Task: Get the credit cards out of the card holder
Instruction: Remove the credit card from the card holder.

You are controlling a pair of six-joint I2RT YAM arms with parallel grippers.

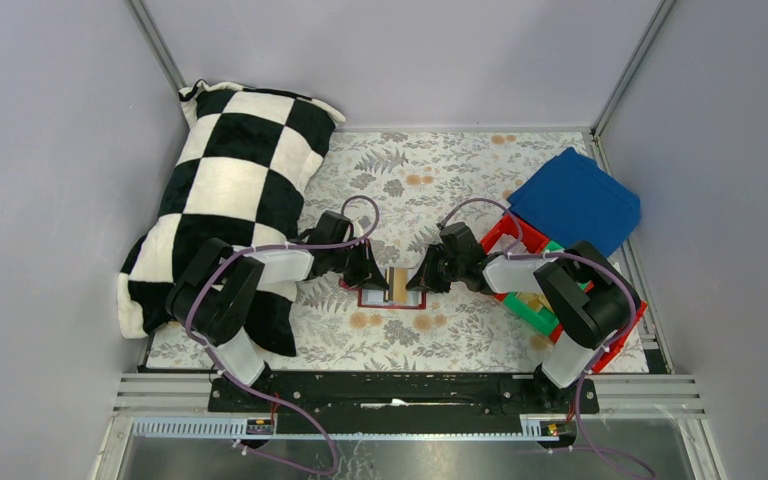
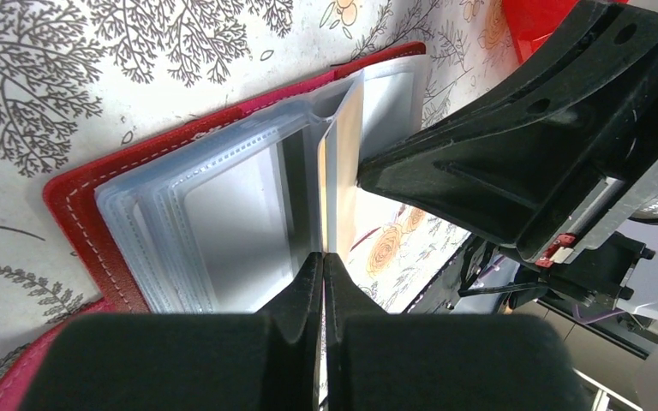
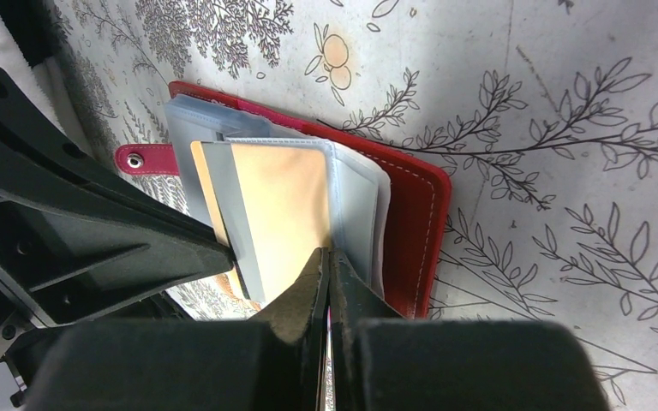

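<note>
You are working at the middle of the floral counter (image 1: 430, 170), where the card holder (image 3: 413, 224) is lying open and flat, its snap tab (image 3: 141, 160) pointing toward the left arm. Your right tool (image 3: 327, 267) is gripping with its jaws pressed together on the edge of one clear sleeve (image 3: 356, 199). This looks meant to stand that leaf up off the stack and anchor the wallet against a pull. Your left tool (image 2: 324, 272) is facing it from the opposite side, jaws likewise closed on what appears to be the tan credit card (image 3: 284, 201), whose thin yellowish edge is showing between the tips. The card's grey-striped end is sticking out past the sleeve mouth, so I judge the card to be partly out but not free. The two tools are sitting almost nose to nose, so you are needing a straight pull away along the sleeve, with the right side holding firm. The remaining sleeves (image 2: 223, 214) are lying flat; whether they are carrying more cards, I cannot tell.
</note>
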